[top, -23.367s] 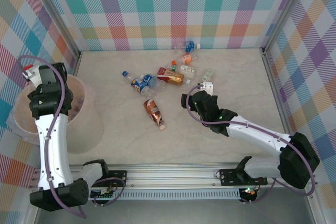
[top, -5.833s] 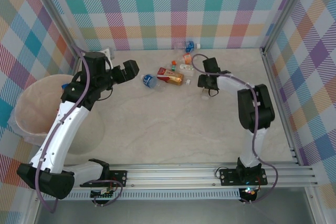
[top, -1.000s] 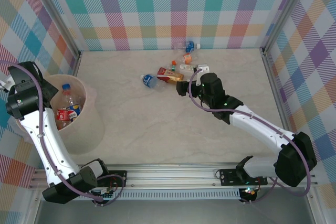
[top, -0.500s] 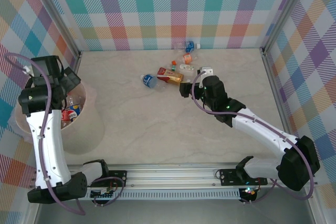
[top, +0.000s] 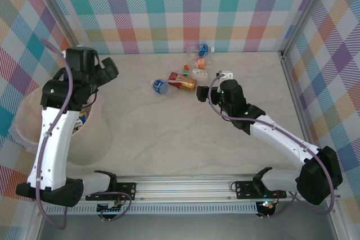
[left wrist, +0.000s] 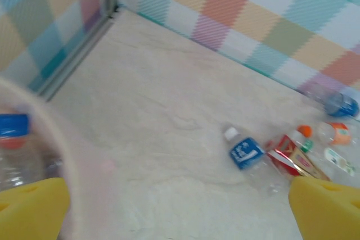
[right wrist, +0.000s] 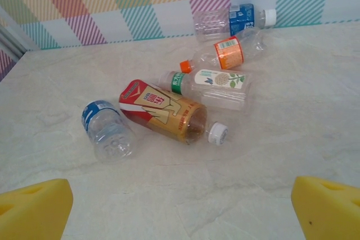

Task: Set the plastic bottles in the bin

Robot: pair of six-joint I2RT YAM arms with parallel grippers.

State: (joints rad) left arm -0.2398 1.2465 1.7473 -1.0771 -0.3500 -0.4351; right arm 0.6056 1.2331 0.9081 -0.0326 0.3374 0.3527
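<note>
The open right hand (top: 200, 95) is nearest the red-labelled bottle (right wrist: 163, 117), which lies crosswise just ahead; the open left hand (top: 107, 72) is well apart.

The left arm stands raised, the right arm stretches forward. The left claw (top: 108, 72) and right claw (top: 201, 95) are wide open, empty.

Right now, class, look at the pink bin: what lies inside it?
A blue-capped clear bottle lies inside the bin. From above, the left arm covers most of the opening, so the rest of the contents are hidden.
</note>
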